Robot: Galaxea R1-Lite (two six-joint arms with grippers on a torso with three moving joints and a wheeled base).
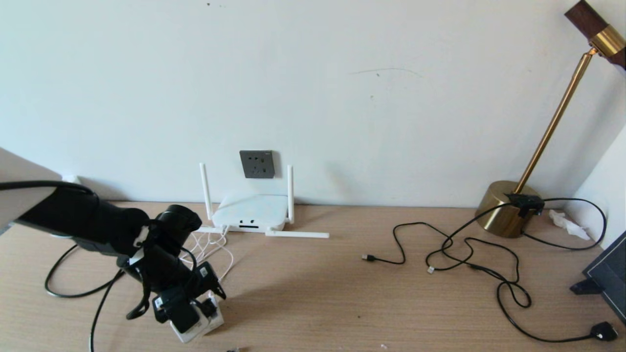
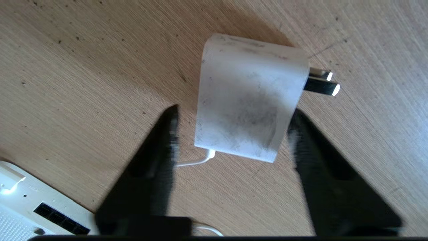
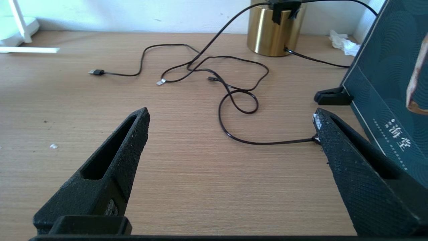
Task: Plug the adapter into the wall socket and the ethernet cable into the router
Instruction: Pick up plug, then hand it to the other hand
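The white adapter (image 2: 249, 97) lies on the wooden table with its two metal prongs (image 2: 322, 82) pointing sideways, its thin white cord leading back toward the router. My left gripper (image 2: 234, 113) is down over it, one finger on each side. It is open, with a gap showing at one finger (image 2: 169, 134). From the head camera the adapter (image 1: 195, 331) sits under that gripper (image 1: 200, 313) at the front left. The white router (image 1: 252, 210) stands at the wall below the dark grey wall socket (image 1: 257, 164). A thick black ethernet cable (image 1: 61, 293) loops at the far left, its plug hidden. My right gripper (image 3: 230, 113) is open over bare table.
A brass lamp (image 1: 506, 208) stands at the back right. Thin black USB cables (image 1: 469, 254) sprawl in front of it and end at a black plug (image 1: 604, 332). A dark box (image 1: 609, 274) leans at the right edge, with a crumpled tissue (image 1: 567, 222) behind it.
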